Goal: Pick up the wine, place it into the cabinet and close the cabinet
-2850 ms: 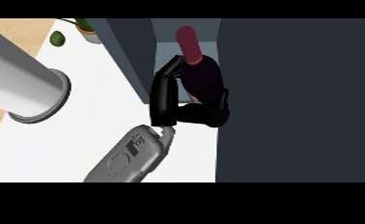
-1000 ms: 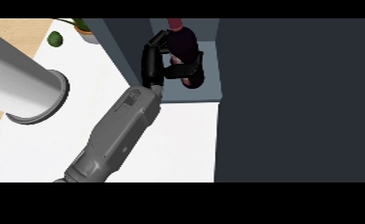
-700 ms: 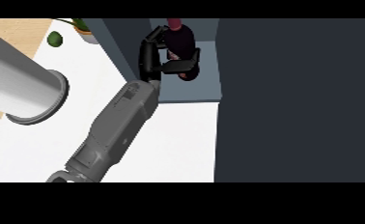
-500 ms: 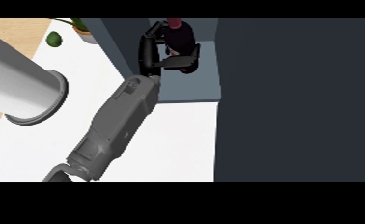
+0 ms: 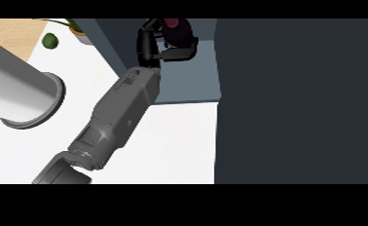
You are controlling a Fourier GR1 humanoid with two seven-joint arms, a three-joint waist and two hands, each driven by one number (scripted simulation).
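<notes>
Wine point(image 5: 177, 29) sits inside the cabinet point(image 5: 193, 80), seemingly clasped by the curled fingers of the left hand point(image 5: 148, 46).

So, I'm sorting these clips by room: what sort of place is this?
Most likely a kitchen: a white counter, a dark cabinet beside it with an open compartment, where the left hand holds a wine bottle, and a potted plant at upper left.

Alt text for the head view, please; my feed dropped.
The left hand is curled round the dark red wine bottle, holding it inside the open cabinet at the view's top. Its grey forearm stretches up from the lower left across the white counter.
</notes>
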